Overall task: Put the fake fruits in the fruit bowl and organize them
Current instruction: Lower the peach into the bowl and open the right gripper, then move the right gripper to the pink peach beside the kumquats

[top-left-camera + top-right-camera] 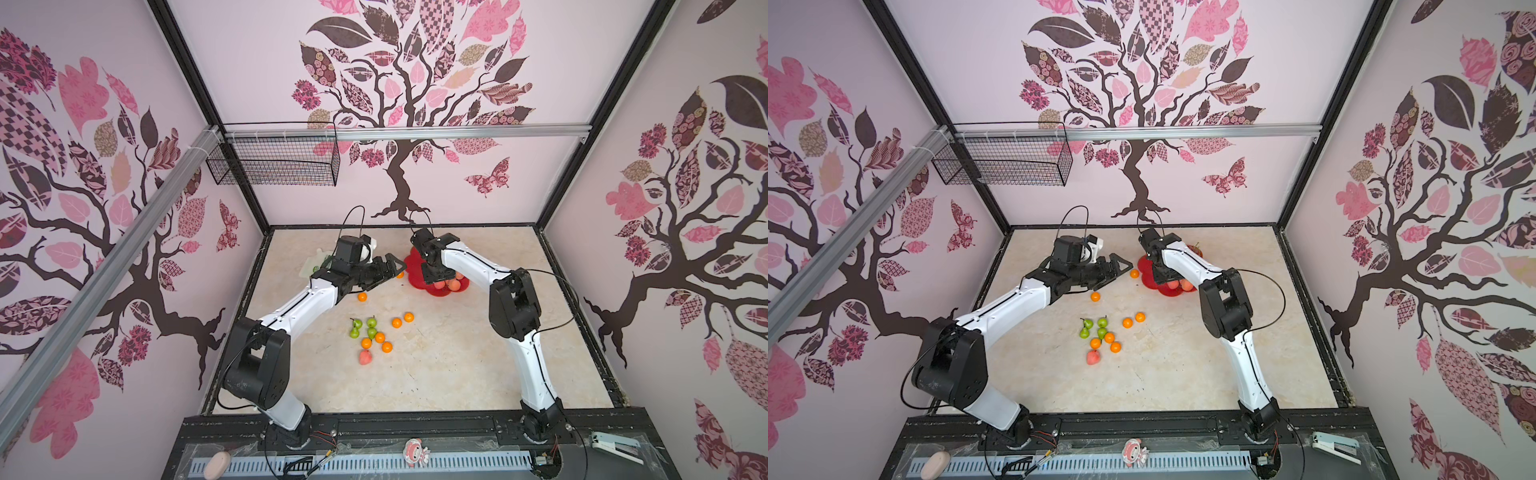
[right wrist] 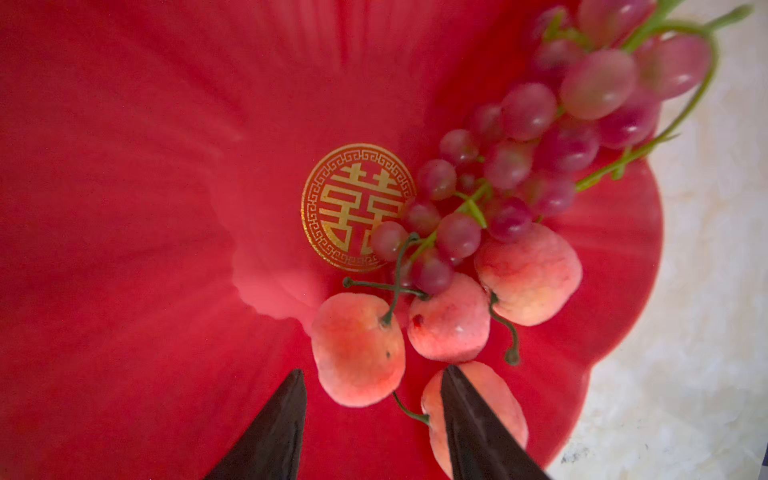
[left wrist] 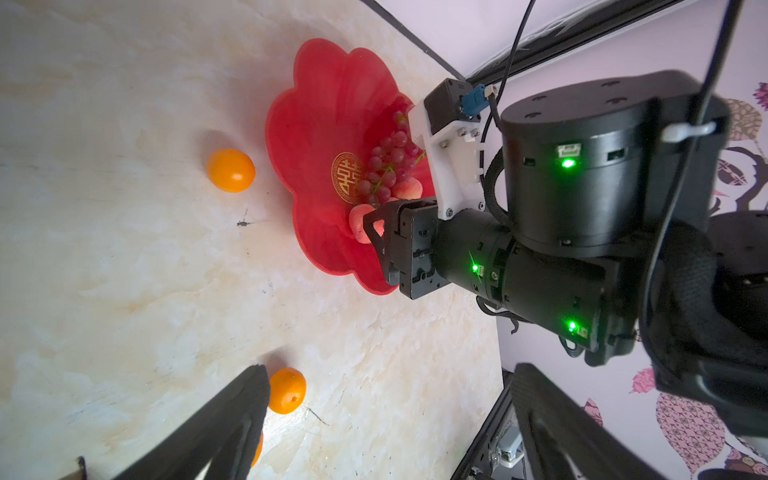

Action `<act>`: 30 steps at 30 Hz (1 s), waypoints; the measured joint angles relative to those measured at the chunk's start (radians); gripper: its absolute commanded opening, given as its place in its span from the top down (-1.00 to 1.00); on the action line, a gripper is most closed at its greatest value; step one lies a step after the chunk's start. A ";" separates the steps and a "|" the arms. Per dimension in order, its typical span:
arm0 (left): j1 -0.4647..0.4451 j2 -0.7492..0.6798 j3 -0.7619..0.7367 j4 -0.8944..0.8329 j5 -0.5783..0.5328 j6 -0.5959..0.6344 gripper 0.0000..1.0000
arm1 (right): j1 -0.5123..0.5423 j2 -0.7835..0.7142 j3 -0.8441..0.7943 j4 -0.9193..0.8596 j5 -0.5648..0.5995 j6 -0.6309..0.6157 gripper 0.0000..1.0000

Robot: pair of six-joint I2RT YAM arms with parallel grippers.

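Release step, as judged: right gripper [image 2: 372,375] held spread over peaches [image 2: 449,320] in bowl [image 2: 124,208], nothing pinched. Left gripper [image 3: 390,368] spread; nearby orange [image 3: 286,390] should be grasped next.

The only readable sign is a gold double-happiness character [image 2: 358,208], 囍, inside a round fret border, printed at the centre of the red fruit bowl [image 2: 124,166], just ahead of the right gripper [image 2: 372,370].

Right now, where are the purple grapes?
In the right wrist view, the grape bunch lies inside the red fruit bowl under the right arm, beside its gold centre mark and the peaches.
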 measured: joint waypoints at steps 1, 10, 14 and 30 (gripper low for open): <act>0.000 -0.018 -0.005 -0.005 -0.002 0.000 -0.90 | 0.000 -0.017 -0.002 0.000 -0.003 0.004 -0.17; -0.001 -0.157 -0.074 -0.092 -0.066 0.011 -0.90 | 0.008 -0.170 -0.081 0.027 -0.019 0.011 -0.19; -0.001 -0.254 -0.118 -0.164 -0.135 0.016 -0.90 | 0.037 -0.248 -0.184 0.069 -0.042 0.008 -0.19; 0.055 -0.748 -0.444 -0.466 -0.391 -0.092 -0.89 | 0.397 -0.359 -0.373 0.183 -0.164 0.130 -0.18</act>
